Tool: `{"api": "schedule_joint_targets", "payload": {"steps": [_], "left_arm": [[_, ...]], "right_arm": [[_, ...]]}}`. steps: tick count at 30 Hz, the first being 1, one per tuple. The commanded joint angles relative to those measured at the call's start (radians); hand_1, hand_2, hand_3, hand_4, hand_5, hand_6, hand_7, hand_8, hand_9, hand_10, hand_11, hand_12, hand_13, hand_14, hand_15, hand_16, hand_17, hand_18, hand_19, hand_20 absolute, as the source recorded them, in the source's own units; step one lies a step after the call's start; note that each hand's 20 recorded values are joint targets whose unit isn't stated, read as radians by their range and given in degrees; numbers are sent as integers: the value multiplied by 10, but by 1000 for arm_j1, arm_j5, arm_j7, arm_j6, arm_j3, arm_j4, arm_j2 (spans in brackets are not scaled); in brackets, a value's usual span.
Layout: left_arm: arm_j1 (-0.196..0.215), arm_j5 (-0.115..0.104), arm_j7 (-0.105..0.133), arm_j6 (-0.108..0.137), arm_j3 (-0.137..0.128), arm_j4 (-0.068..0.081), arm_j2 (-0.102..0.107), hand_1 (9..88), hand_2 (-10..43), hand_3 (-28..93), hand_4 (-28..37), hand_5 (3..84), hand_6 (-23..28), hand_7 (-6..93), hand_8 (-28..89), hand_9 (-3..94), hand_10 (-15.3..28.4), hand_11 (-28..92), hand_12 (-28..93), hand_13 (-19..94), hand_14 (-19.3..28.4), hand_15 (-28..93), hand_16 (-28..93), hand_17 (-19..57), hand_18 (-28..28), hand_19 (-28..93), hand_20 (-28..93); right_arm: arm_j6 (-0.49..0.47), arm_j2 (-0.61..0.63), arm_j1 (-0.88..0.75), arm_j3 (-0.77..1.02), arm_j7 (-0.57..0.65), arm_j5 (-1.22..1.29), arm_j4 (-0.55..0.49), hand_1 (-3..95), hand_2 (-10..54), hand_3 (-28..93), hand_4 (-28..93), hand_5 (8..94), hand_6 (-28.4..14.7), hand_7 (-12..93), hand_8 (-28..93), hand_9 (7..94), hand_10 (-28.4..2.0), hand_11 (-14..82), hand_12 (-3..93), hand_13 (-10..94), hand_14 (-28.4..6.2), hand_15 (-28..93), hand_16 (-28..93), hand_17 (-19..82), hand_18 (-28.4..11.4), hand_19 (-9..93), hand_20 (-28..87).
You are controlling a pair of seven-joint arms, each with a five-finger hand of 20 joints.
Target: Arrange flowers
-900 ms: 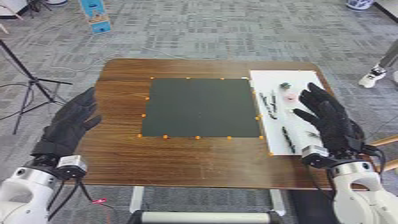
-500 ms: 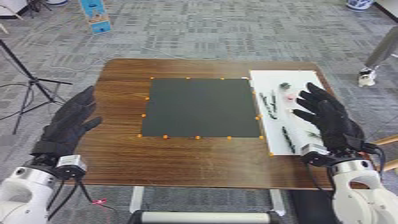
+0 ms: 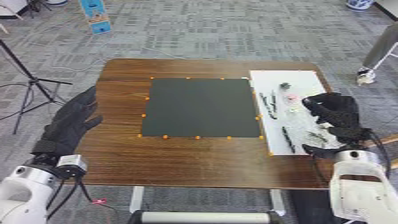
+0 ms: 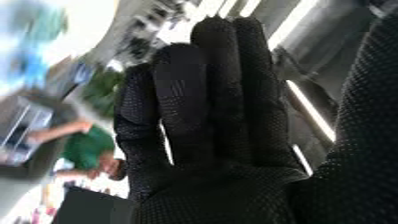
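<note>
Flowers, a pink bloom (image 3: 290, 98) and a dark flower head (image 3: 284, 86), lie on a white sheet (image 3: 266, 80) over the surface (image 3: 178, 162), to the left of the right hand's fingers and a little farther forward than them. The right hand (image 3: 333, 107) is above the right side of that sheet, and in the right wrist view its fingers (image 4: 222, 85) are bent and side by side, with the thumb (image 4: 360, 120) held apart from them, nothing gripped. Two slender dark stems (image 3: 274, 106) lie left of these fingers, close beside each other, and another dark stem (image 3: 288, 139) lies nearer the robot than they do. A pale green sprig (image 3: 317, 136) is between the fingers and the thumb as the head view looks down; whether the glove touches it, I cannot tell. Farther left of the right fingers, past the stems, a black mat (image 3: 200, 107) lies flat on the surface, with small orange markers (image 3: 165, 137) along its edges. The left hand (image 3: 67, 122) is over the left edge of the surface, well apart from the flowers; it is open and empty, its fingers stretched forward and its thumb pointing toward the mat.
</note>
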Motion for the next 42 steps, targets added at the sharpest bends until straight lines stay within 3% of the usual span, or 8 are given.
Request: {"api": "schedule_joint_targets", "payload": {"steps": [1, 3, 8, 13, 22, 27, 42], "left_arm": [[13, -30, -2, -4, -15, -4, 10, 369, -95, 492, -283, 182, 8, 172, -98, 124, 69, 70, 231, 82, 87, 45, 90, -107, 152, 335, 68], [15, -29, 0, -5, -19, -3, 12, 367, -95, 494, -283, 184, 8, 171, -98, 126, 70, 72, 229, 83, 87, 49, 90, -106, 152, 335, 68], [19, -36, 2, 5, -21, -5, 11, 361, -95, 499, -283, 188, 8, 169, -97, 128, 71, 78, 224, 85, 87, 52, 87, -106, 152, 336, 69], [17, -35, 1, 4, -23, -6, 12, 359, -95, 502, -283, 189, 8, 168, -96, 128, 72, 82, 219, 85, 88, 56, 86, -106, 152, 336, 70], [19, -35, 2, 9, -26, -7, 10, 354, -95, 509, -283, 191, 9, 168, -96, 130, 73, 87, 214, 87, 89, 61, 83, -105, 150, 333, 70], [19, -35, -2, 9, -28, -8, 11, 351, -95, 514, -283, 192, 9, 168, -96, 130, 73, 89, 213, 87, 89, 62, 81, -105, 150, 333, 71], [24, -42, -6, 13, -41, -14, 4, 352, -95, 511, -283, 192, 9, 166, -95, 130, 74, 89, 209, 88, 89, 64, 79, -105, 149, 333, 71]], "right_arm": [[-440, 189, 33, -54, 264, -599, -15, 438, -95, 158, -183, 623, -10, 359, -144, 664, -129, 459, 313, 610, -111, 742, 312, 322, -204, 815, 456], [-507, 197, 57, -85, 273, -615, -17, 427, -95, 168, -175, 630, -10, 357, -143, 679, -132, 475, 324, 616, -113, 745, 314, 326, -205, 824, 455], [-510, 175, 145, -207, 301, -640, 9, 389, -95, 343, -273, 633, -11, 349, -139, 680, -130, 463, 330, 614, -112, 741, 326, 325, -205, 830, 443], [-509, 184, 200, -273, 313, -634, 39, 352, -95, 425, -282, 630, -12, 344, -137, 677, -131, 461, 329, 608, -114, 740, 329, 320, -205, 826, 443], [-502, 211, 182, -274, 334, -647, 72, 316, -95, 499, -283, 629, -13, 343, -135, 668, -133, 457, 326, 593, -118, 740, 328, 309, -204, 816, 445], [-465, 206, 121, -230, 359, -662, 67, 265, -95, 604, -283, 629, -9, 350, -138, 667, -129, 461, 323, 593, -117, 742, 324, 309, -204, 815, 448], [-522, 162, -16, -120, 344, -604, -1, 274, -95, 603, -283, 627, -9, 361, -143, 666, -128, 466, 325, 593, -117, 745, 326, 310, -204, 817, 448]]}}
